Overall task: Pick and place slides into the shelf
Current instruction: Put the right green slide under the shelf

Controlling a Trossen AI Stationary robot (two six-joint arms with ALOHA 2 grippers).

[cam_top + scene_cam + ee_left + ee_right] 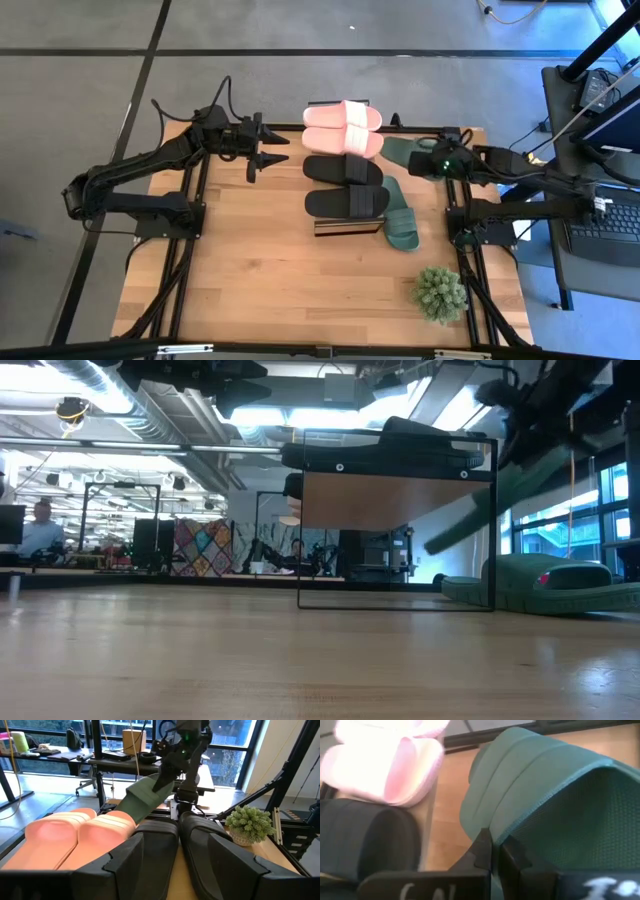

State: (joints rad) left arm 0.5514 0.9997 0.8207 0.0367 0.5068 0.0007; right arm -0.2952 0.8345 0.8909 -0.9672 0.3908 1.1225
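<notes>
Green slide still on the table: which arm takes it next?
Right, probably. The loose green slide lies on the shelf's right, under that arm's reach, though the right gripper must first place its held green slide. The left gripper hangs open across the shelf.

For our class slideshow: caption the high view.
Right gripper lifts a green slide beside the shelf; left gripper waits open.

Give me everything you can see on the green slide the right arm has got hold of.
The held green slide is dark green foam with a wide ribbed strap and a textured footbed. The right end effector is shut on its edge, holding it tilted in the air beside the shelf, near the pink pair and black pair. Its mate lies flat on the table.
</notes>
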